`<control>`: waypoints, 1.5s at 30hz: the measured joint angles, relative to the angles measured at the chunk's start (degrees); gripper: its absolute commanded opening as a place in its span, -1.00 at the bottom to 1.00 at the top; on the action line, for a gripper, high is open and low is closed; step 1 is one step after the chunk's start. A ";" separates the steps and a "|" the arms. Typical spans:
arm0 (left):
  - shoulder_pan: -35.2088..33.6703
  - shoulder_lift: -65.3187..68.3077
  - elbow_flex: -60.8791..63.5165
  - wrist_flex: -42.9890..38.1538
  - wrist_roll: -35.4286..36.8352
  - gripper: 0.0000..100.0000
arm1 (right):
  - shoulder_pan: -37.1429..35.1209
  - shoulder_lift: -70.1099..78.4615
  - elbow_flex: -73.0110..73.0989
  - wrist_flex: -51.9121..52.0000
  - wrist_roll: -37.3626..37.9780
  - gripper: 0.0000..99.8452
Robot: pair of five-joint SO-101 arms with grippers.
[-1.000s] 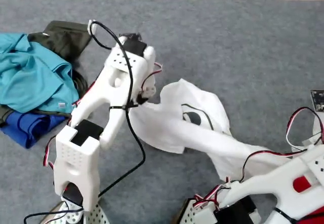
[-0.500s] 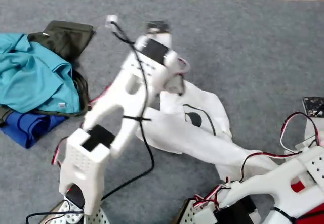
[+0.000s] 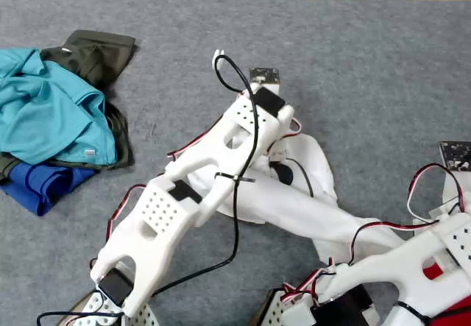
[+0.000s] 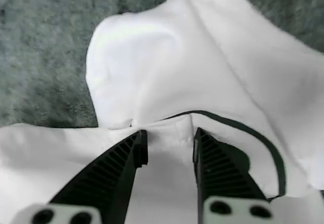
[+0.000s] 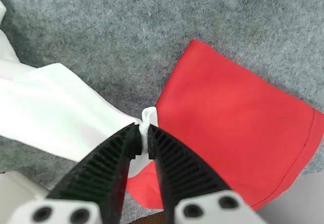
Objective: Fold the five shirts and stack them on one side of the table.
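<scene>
A white shirt (image 3: pixel 294 208) with a dark printed line lies crumpled at the table's middle. My left gripper (image 4: pixel 169 143) is open just over it, one finger (image 4: pixel 132 153) on each side of a flat fold near the print. From above, the left gripper (image 3: pixel 274 151) is at the shirt's far part. My right gripper (image 5: pixel 143 133) is shut on a small pinch of the white shirt (image 5: pixel 50 107) at its near right end, just above a red shirt (image 5: pixel 228 128) spread on the grey table.
At the table's left lies a pile of a teal shirt (image 3: pixel 51 112), a dark olive shirt (image 3: pixel 96 54) and a blue shirt (image 3: pixel 37 182). The right arm's body (image 3: pixel 412 260) crosses the near right corner. Bare grey table (image 3: pixel 383 76) stretches behind the white shirt.
The left arm swung from the white shirt's left edge to the right and stretched out over the shirt's far part. The right arm stayed put, still pinching the cloth.
</scene>
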 measured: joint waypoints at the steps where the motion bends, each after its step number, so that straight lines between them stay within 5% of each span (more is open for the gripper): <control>1: 0.00 0.79 -2.02 0.79 0.62 -0.69 | 0.00 0.00 0.00 0.00 0.00 -0.99; 9: 0.00 6.68 -13.89 5.45 6.07 -0.69 | 0.00 0.00 0.00 0.00 0.00 -0.99; 25: 0.00 9.93 -12.66 8.35 6.51 -0.69 | 0.00 0.00 0.00 0.00 0.00 -0.99; 35: -1.93 9.93 -12.66 8.35 12.92 -0.70 | 0.00 0.00 0.00 0.00 0.00 -0.99; 45: -2.29 9.93 -12.66 8.35 13.63 -0.86 | 0.00 0.00 0.00 0.00 0.00 -0.99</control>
